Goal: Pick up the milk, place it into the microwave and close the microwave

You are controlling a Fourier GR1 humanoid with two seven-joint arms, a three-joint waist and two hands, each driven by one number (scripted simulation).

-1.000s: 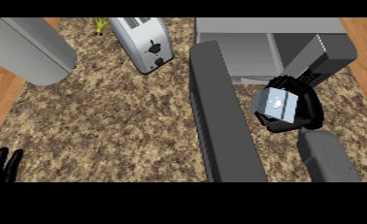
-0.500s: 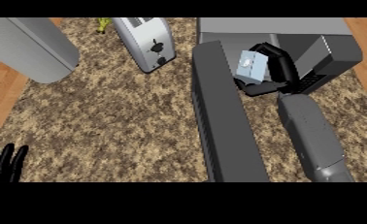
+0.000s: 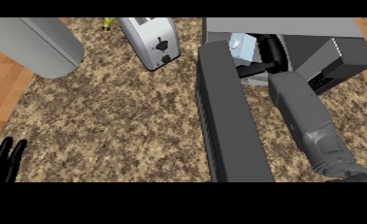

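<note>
The milk [image 3: 241, 48] is a small pale blue and white carton, held at the mouth of the open microwave [image 3: 315, 34]. My right hand [image 3: 267, 56] is curled round it from the right and hides part of it. The grey right forearm [image 3: 305, 116] reaches up from the lower right. The microwave's dark door [image 3: 228, 116] swings out toward me, just left of that forearm. My left hand [image 3: 10, 157] shows only as straight fingers at the lower left edge, resting far from the carton.
A silver toaster [image 3: 152, 41] lies on the speckled counter [image 3: 108, 121] left of the microwave. A large grey cylinder [image 3: 36, 43] stands at the far left. Something small and green [image 3: 109, 22] sits behind the toaster. A wooden strip [image 3: 13, 87] borders the counter's left side.
My right hand has carried the milk up and to the left, from in front of the microwave to its opening. The forearm has stretched further in. The left hand has barely moved.
</note>
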